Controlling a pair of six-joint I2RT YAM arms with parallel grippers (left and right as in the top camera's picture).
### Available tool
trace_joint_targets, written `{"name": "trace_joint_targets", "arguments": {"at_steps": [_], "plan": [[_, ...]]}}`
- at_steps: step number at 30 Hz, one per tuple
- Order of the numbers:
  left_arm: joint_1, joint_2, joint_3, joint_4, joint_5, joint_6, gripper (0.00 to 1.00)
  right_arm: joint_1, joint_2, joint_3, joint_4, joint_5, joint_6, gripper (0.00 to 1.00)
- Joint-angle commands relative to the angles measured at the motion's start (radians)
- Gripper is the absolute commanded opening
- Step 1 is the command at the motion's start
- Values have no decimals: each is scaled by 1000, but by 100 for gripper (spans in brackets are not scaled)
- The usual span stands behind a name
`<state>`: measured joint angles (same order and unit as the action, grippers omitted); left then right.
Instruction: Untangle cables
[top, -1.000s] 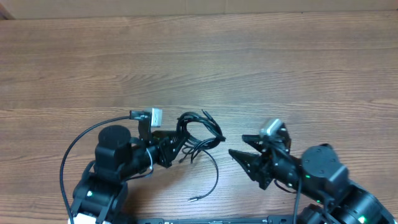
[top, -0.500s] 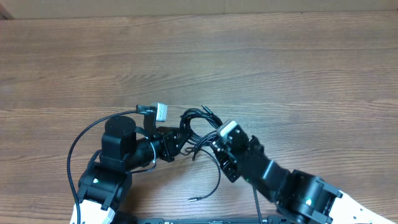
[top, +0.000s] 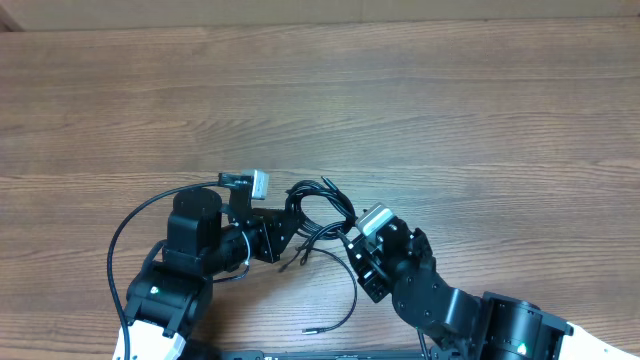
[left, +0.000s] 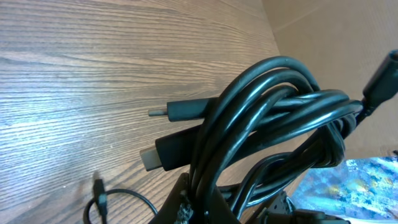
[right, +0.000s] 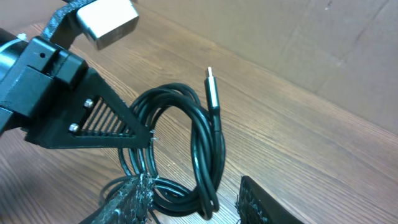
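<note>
Closing on tangled cables (top: 322, 203) near the desk's (top: 450, 120) front edge.
Pinched tight in left gripper (top: 287, 230); straddled by half-open right gripper (top: 347, 241), just off right a second ago.

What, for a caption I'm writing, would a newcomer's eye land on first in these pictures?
First, the knot of thin black cables, looped together and held up above the front half of the wooden table. The left gripper pinches that knot with shut jaws from one side, while the right gripper faces it with jaws apart around a loop. One loose cord trails off toward the near edge, ending in a small plug.
</note>
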<state>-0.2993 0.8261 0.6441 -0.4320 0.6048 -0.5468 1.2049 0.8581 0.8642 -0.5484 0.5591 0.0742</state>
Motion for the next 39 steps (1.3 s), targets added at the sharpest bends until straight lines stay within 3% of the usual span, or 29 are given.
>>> {"name": "trace_joint_targets", "arguments": {"at_steps": [1,11,15,24,31,39], "plan": [[-2,-2,19,-10,-24,24,4,5,-6,27,-19,24,8,44],[-2,-2,19,32,75,44,4,4,57,27,-79,29,1,47],[-2,-2,19,52,156,90,4,4,103,27,-85,108,-1,43],[-2,-2,19,26,94,98,4,4,84,28,-66,172,10,41],[-2,-2,19,-10,35,98,4,4,-7,29,-67,146,33,52],[-2,-2,19,-7,50,98,4,3,-2,28,-106,72,33,53]]}}
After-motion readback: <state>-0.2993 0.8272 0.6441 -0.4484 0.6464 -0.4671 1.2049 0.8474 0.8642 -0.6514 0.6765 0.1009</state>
